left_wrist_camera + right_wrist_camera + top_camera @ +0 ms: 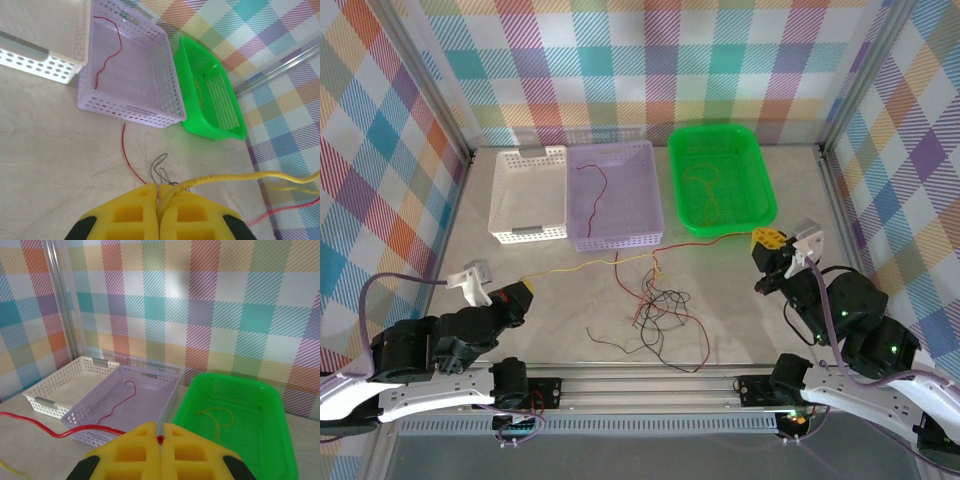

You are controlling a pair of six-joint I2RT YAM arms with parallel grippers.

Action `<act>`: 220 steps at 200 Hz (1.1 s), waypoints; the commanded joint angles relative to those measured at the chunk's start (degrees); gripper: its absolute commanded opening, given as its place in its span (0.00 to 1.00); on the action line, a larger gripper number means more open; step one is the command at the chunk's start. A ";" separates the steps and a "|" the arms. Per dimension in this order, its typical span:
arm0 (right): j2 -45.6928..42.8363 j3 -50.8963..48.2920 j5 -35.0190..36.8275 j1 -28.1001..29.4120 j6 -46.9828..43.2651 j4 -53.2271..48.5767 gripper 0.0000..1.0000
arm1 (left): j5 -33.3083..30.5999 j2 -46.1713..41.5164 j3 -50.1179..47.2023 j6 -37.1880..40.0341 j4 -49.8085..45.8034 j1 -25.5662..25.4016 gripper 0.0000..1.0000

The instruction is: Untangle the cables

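**Both grippers pinching strands**

We see the left gripper (pixel 159 196) clamped on a yellow cable (pixel 225 177) and the right gripper (pixel 161 439) clamped on a red cable (pixel 75 431). The pinched ends are hidden. The tangle (pixel 655 300) sits mid-table (pixel 560 320), and we can't separate its black strands.

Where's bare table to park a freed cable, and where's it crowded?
Free: between white basket and left gripper; between green tray, tangle and right gripper. Crowded: centre, tangle plus stretched yellow cable and red cable.

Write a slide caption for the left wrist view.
Left gripper shut on a yellow cable; the lilac basket ahead holds one red cable, with the green tray beside it.
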 commanded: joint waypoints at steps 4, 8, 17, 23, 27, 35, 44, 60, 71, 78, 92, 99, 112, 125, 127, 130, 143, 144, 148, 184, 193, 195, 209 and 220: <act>-2.86 4.68 11.09 -1.08 -2.89 -2.16 0.00 | -10.92 0.34 3.58 -1.21 -12.04 0.36 0.00; -2.88 4.97 11.10 -1.05 -2.89 -2.40 0.00 | -11.51 0.61 3.93 -1.19 -12.59 0.36 0.00; -2.75 5.83 11.03 -1.04 -2.81 -3.49 0.00 | -12.25 1.03 4.82 -0.88 -13.28 0.39 0.00; -2.63 6.41 11.15 -1.04 -2.77 -4.34 0.00 | -12.67 1.60 5.70 -0.32 -13.73 0.39 0.00; -2.62 6.76 11.56 -1.06 -2.85 -4.76 0.00 | -12.67 1.90 6.30 -0.16 -14.48 0.35 0.00; -2.70 7.15 12.38 -1.04 -3.37 -5.14 0.00 | -14.59 2.58 7.94 -0.39 -16.34 0.38 0.00; -3.09 7.43 12.83 -1.09 -3.56 -5.24 0.00 | -15.56 2.98 9.01 -0.60 -17.57 0.34 0.00; -3.63 8.18 13.69 -1.08 -5.45 -5.77 0.00 | -16.58 2.96 10.34 0.05 -18.87 0.34 0.00; -3.51 8.84 14.31 -1.05 -6.10 -6.43 0.00 | -17.00 3.08 11.33 0.02 -20.42 0.39 0.00; -3.37 9.24 14.88 -1.09 -6.25 -6.88 0.00 | -17.58 3.24 12.24 -0.12 -21.82 0.39 0.00; -3.41 9.68 15.22 -1.08 -6.72 -7.18 0.00 | -18.57 3.29 13.62 -1.08 -24.55 0.39 0.00; -3.33 10.07 15.27 -0.98 -6.72 -7.55 0.00 | -18.87 3.29 14.08 -1.03 -25.06 0.34 0.00; -3.14 10.60 15.88 -1.00 -7.18 -7.83 0.00 | -19.61 3.33 14.85 -0.76 -26.22 0.34 0.00; -3.13 10.91 16.79 -0.98 -8.01 -7.83 0.00 | -20.57 3.85 15.97 -1.09 -28.04 0.37 0.00; -3.14 10.93 16.83 -1.00 -8.10 -7.81 0.00 | -20.70 3.91 16.14 -1.11 -28.22 0.35 0.00; -3.16 11.00 16.83 -0.97 -8.24 -7.89 0.00 | -20.79 4.08 16.28 -1.00 -28.45 0.34 0.00; -3.15 11.23 16.87 -1.00 -8.39 -7.97 0.00 | -21.35 5.16 16.81 -0.47 -29.17 0.37 0.00; -3.15 11.26 16.89 -1.02 -8.35 -7.97 0.00 | -21.40 5.27 16.83 -0.48 -29.19 0.40 0.00; -3.14 11.35 16.66 -0.92 -8.24 -8.07 0.00 | -21.51 5.76 17.05 -0.45 -29.36 0.38 0.00; 1.09 13.06 11.36 -0.73 -6.60 -9.26 0.00 | -20.24 9.87 15.86 5.76 -22.96 0.34 0.00; 3.07 13.84 9.80 -0.74 -6.46 -9.17 0.00 | -19.66 10.45 15.22 8.10 -20.05 0.35 0.00; 3.66 14.01 9.50 -0.70 -6.46 -9.07 0.00 | -19.51 10.51 15.01 8.64 -19.45 0.34 0.00; 6.99 15.37 7.01 -0.72 -6.80 -7.97 0.00 | -18.11 10.20 13.36 13.00 -13.66 0.34 0.00; 9.64 16.71 5.24 -0.76 -7.17 -6.90 0.00 | -17.36 9.39 12.14 15.15 -10.40 0.36 0.00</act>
